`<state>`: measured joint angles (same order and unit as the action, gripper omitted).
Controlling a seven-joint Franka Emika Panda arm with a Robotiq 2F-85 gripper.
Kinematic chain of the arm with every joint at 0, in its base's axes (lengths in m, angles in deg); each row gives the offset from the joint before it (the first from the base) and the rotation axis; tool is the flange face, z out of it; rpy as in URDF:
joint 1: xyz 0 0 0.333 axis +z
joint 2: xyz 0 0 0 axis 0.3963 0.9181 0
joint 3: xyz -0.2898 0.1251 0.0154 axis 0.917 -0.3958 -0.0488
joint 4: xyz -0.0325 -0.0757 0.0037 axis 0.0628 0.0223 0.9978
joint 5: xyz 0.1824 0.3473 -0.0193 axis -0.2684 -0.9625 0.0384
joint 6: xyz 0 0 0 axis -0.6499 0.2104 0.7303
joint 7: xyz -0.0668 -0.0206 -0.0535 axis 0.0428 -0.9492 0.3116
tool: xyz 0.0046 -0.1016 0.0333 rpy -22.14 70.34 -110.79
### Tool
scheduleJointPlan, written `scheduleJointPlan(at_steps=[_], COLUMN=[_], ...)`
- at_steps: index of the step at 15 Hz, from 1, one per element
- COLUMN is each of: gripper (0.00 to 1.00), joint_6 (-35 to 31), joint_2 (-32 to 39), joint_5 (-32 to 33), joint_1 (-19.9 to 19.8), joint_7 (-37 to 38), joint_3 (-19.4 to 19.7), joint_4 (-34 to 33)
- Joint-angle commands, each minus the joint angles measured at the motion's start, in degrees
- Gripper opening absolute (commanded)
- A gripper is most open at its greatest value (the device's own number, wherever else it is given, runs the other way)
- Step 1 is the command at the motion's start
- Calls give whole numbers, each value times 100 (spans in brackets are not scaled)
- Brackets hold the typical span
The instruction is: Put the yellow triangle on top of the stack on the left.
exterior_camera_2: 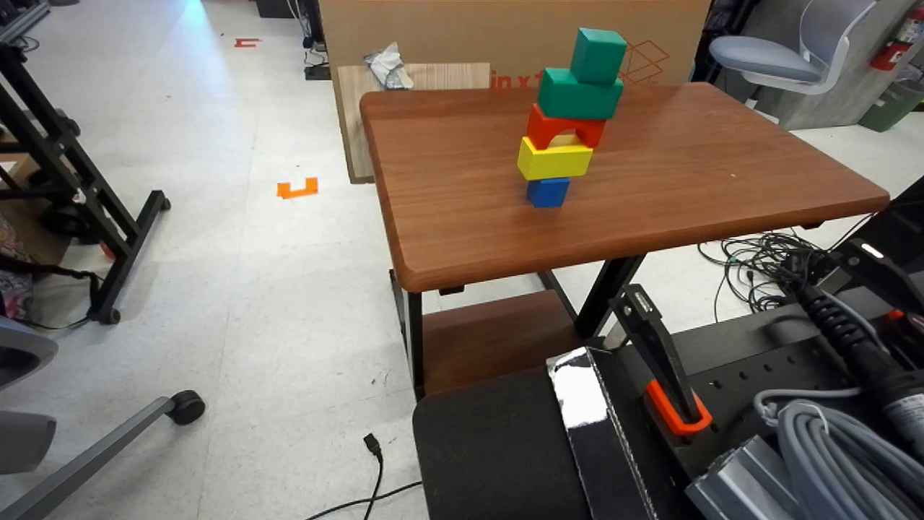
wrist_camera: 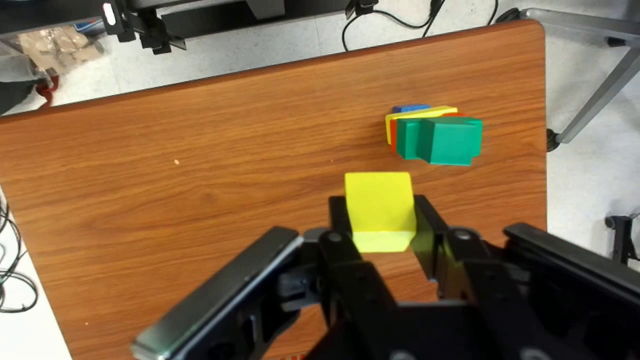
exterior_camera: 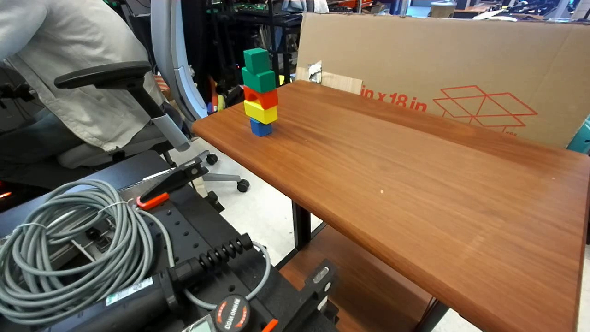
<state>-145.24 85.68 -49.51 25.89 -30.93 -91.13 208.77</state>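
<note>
My gripper [wrist_camera: 382, 217] is shut on the yellow triangle [wrist_camera: 379, 202] in the wrist view, one finger against each side, with the wooden table below. The gripper and the yellow triangle are out of view in both exterior views. One stack stands on the table. From the bottom it has a blue block [exterior_camera_2: 548, 193], a yellow block [exterior_camera_2: 554, 163], a red arch [exterior_camera_2: 540, 128], a long green block [exterior_camera_2: 577, 96] and a smaller green block [exterior_camera_2: 599, 55] on top. In the wrist view the top green block [wrist_camera: 452, 142] lies beyond the fingertips, up and to the right.
The wooden table [exterior_camera: 392, 161] carries the stack near one end, close to its edge. A large cardboard sheet [exterior_camera: 368, 50] stands behind the table. A black cart with coiled grey cable [exterior_camera: 138, 240] and clamps stands beside it. A person sits in an office chair nearby.
</note>
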Motion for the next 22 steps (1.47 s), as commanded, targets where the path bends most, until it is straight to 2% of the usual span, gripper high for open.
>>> scheduleJointPlan(at_steps=[1,8,15,22], gripper=[8,8,8,8], joint_6=[169,114,158,201], joint_2=[149,741,1362,1359], joint_5=[-72,-72,6,35], joint_1=[189,482,669,718], joint_7=[351,721,1039,1177], joint_3=[-162,-395,-388,-359], joint_4=[-152,-413,-875,-879])
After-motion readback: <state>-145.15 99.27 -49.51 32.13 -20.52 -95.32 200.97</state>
